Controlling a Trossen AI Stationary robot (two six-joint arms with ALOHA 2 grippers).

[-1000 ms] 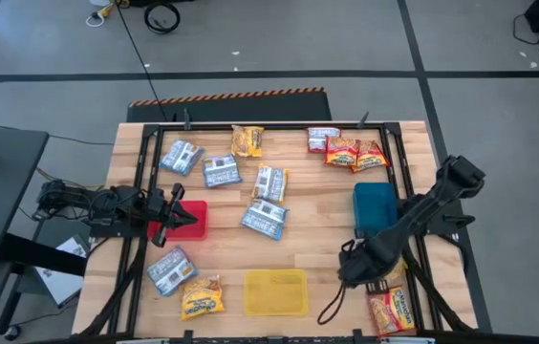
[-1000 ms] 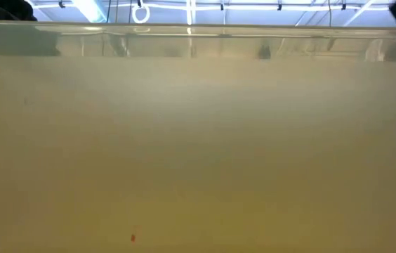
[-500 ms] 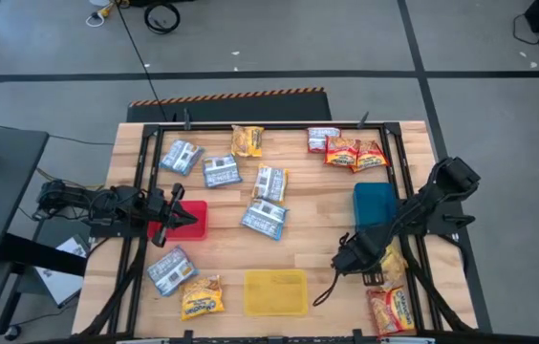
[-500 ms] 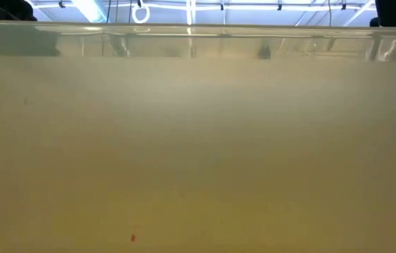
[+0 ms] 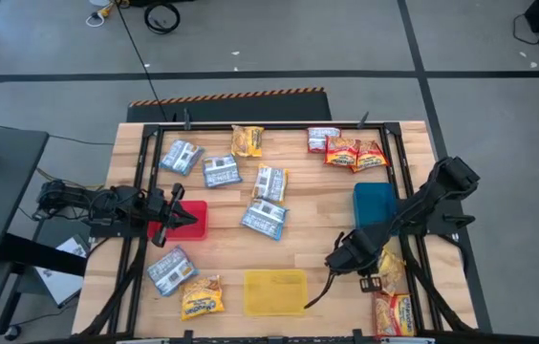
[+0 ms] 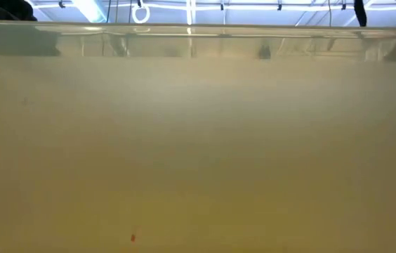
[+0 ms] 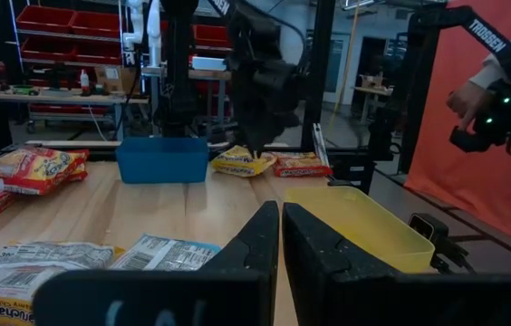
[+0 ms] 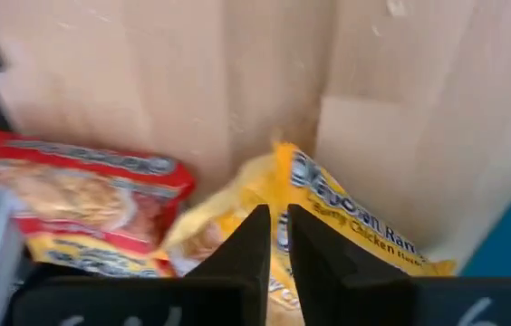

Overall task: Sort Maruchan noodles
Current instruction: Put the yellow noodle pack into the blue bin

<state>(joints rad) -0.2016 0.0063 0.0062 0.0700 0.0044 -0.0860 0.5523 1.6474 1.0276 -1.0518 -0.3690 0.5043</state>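
Noodle packets lie flat on the wooden table: several blue-and-white ones (image 5: 264, 218), yellow ones (image 5: 247, 140) (image 5: 201, 297), and red ones (image 5: 355, 153) (image 5: 394, 311). My right gripper (image 8: 278, 234) is slightly open and points down over a yellow packet (image 8: 328, 226) (image 5: 389, 270) near the table's right near corner, with a red packet (image 8: 74, 195) beside it. In the left wrist view the right gripper (image 7: 255, 145) hangs right at that yellow packet (image 7: 242, 163). My left gripper (image 7: 280, 226) (image 5: 169, 218) is shut and waits at the red tray (image 5: 193, 218). My right gripper points down at the yellow packet, which lies on the table. I cannot tell whether the fingertips (image 8: 255, 226) touch its edge, because the fingers themselves cover that place.
A blue tray (image 5: 375, 205) sits by the right edge and a yellow tray (image 5: 274, 291) at the near edge; its wall (image 6: 198, 140) fills the low view. A black frame (image 5: 250, 126) borders the table. A person's hand (image 7: 468, 95) shows beyond the table.
My right gripper has moved slightly down. This has uncovered more of the yellow packet, which has stayed on the table.
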